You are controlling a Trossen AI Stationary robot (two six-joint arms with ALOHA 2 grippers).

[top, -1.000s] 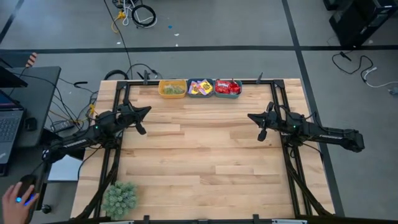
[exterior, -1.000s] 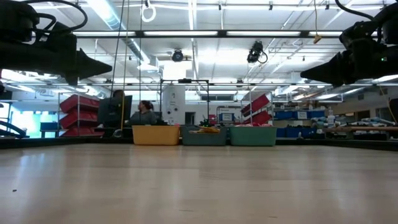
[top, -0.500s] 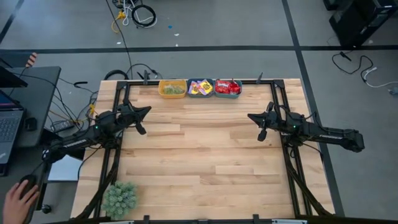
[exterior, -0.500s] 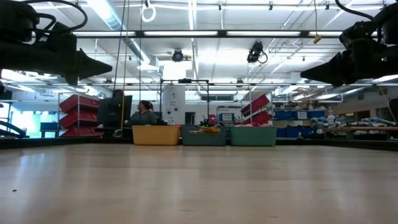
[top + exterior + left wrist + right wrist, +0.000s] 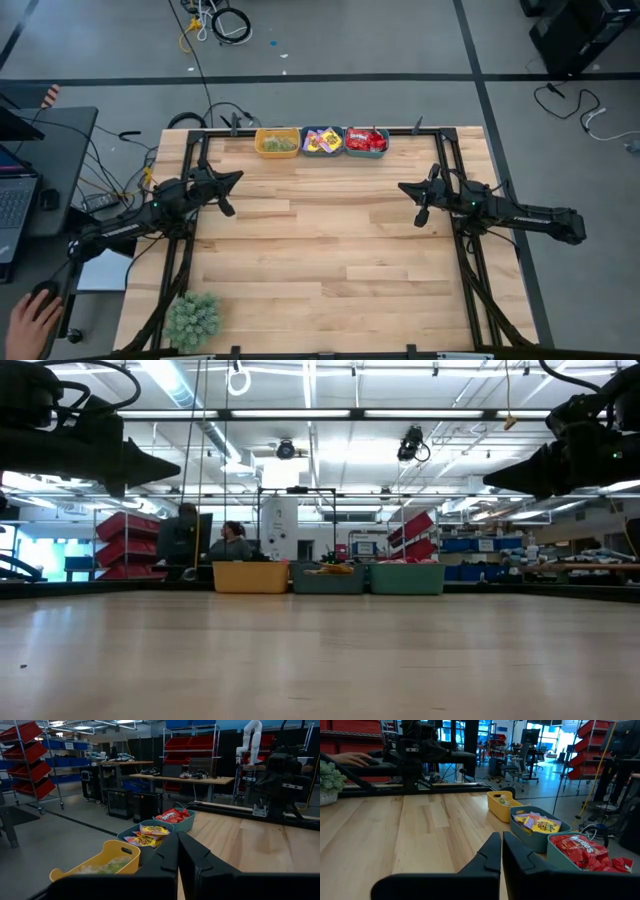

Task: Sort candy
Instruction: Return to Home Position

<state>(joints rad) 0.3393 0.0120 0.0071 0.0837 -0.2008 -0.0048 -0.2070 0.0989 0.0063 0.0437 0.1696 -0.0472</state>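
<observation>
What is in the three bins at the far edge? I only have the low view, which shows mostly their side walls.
Observer: From above, pale green pieces lie in the yellow bin, yellow packets in the middle teal bin, red packets in the right teal bin.
Operator: Do the fingers hold anything?
Observer: No. In the wrist views the left gripper and the right gripper are shut, nothing between the fingers.
Operator: Where are the arms?
Observer: From above, one hangs near each side edge of the table, both pointing inward, apart from the bins.
</observation>
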